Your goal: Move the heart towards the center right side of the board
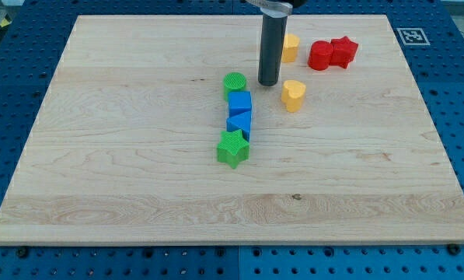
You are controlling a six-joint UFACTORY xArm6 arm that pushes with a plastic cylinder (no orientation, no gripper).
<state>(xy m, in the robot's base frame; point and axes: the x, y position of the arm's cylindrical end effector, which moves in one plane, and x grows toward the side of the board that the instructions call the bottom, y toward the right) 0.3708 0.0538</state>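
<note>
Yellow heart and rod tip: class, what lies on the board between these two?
Nothing. In the camera view, only bare wood separates my tip from the yellow heart, which sits just to the tip's lower right, close but apart.

We get one view only, high and angled down from the board's [138, 179] near edge, moderately close, whole board in frame, blue pegboard [14, 70] around.

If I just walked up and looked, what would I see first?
First, the dark rod standing near the board's top middle, my tip just left of the yellow heart. Next, a line of blocks down the middle: green cylinder, blue cube, blue triangle, green star. At the top right sit two red blocks touching, and another yellow block peeks from behind the rod.
</note>
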